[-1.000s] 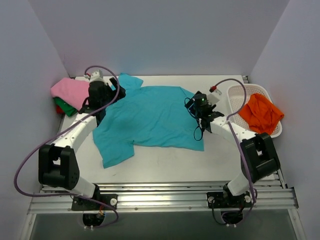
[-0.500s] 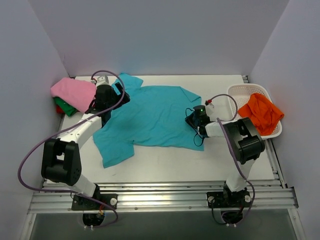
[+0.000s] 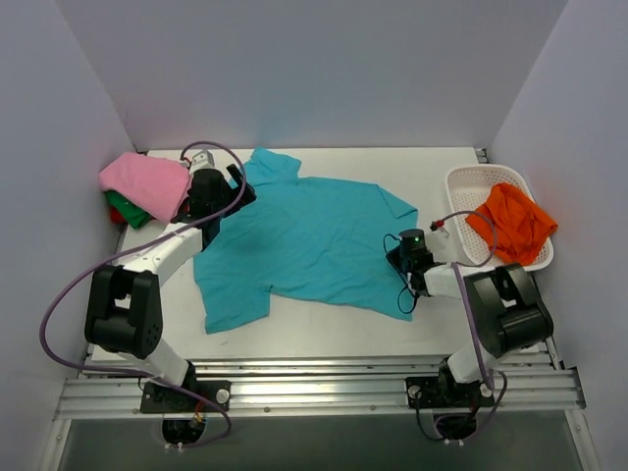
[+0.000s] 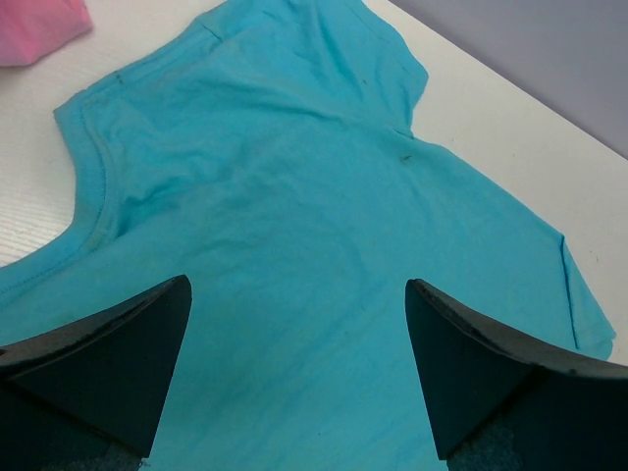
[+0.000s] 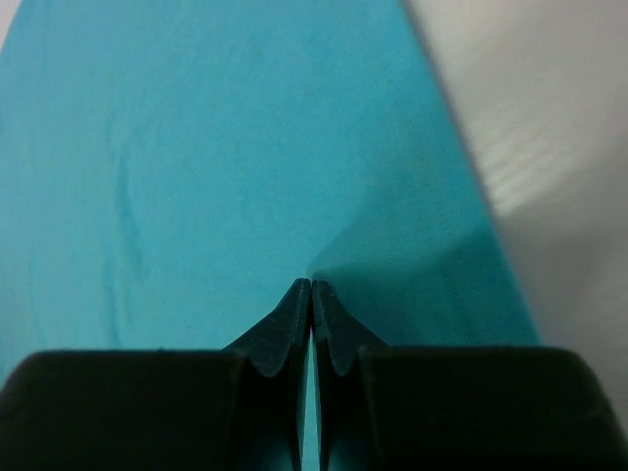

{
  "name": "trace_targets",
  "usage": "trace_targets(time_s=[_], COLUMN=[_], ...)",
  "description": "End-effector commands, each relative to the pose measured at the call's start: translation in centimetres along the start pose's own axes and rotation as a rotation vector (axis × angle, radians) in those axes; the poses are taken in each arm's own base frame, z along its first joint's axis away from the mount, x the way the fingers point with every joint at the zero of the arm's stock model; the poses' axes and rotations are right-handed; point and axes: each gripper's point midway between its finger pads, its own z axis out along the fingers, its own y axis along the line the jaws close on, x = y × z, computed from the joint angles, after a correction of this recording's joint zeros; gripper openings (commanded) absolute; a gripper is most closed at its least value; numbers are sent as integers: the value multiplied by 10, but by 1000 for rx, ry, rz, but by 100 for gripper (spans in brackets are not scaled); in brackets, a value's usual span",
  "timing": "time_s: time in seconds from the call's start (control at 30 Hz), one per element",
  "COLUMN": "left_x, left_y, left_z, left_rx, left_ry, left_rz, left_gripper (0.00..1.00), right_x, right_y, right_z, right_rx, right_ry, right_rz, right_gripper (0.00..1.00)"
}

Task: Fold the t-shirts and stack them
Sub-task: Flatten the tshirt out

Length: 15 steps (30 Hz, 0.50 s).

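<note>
The teal t-shirt [image 3: 304,240] lies spread flat on the white table [image 3: 324,329], collar toward the far left. My right gripper [image 3: 399,257] sits low at the shirt's right hem, and its jaws are shut on the teal cloth [image 5: 196,147]. My left gripper [image 3: 238,188] hovers over the shirt's collar end, open, with only teal cloth [image 4: 294,196] showing under the gripper [image 4: 295,283]. Pink [image 3: 147,182], green [image 3: 126,208] and red [image 3: 115,215] t-shirts are piled at the far left. An orange t-shirt [image 3: 510,221] lies in the basket.
A white lattice basket [image 3: 469,179] stands at the right edge of the table. Grey walls close in the back and both sides. A corner of the pink shirt [image 4: 34,25] shows at the top left of the left wrist view.
My right gripper has shut on the shirt's right hem and pulled it right and nearer, dragging the whole teal shirt that way. The left gripper has stayed open near the collar.
</note>
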Motion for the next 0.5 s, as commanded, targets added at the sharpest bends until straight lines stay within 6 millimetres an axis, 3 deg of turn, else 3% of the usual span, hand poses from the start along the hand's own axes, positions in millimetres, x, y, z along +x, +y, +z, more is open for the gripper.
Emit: trace_targets(time_s=[0.0,0.13,0.2,0.27,0.3,0.33,0.4,0.43,0.47], left_x=[-25,-31,-35,-41,-42,-49,-53,-58,-61], left_y=[-14,-17,-19,-24,-26,-31,-36,-39,-40], left_z=[2,0,-1,-1,-1,-1,-2,-1,-1], left_rx=[32,36,42,54,55,64,76,84,86], left_ry=[-74,-86,-97,-109,-108,-118,-120,-128,-131], left_rz=[-24,-26,-33,-40,-40,-42,-40,-42,-42], left_gripper=[100,100,99,99,100,100,100,100,99], right_x=[-29,-61,-76,-88,-92,-101,-109,-116,-122], right_y=[-55,-76,-77,-65,-59,-38,-13,16,27], right_z=[-19,-33,-38,-44,-46,-50,-54,-59,-60], right_rx=[203,247,247,217,200,137,69,15,16], right_ry=[-82,-140,-169,-193,-199,-206,-219,-233,-258], right_rz=[3,48,61,64,59,61,43,29,17], right_gripper=[0,0,0,1,6,30,63,82,86])
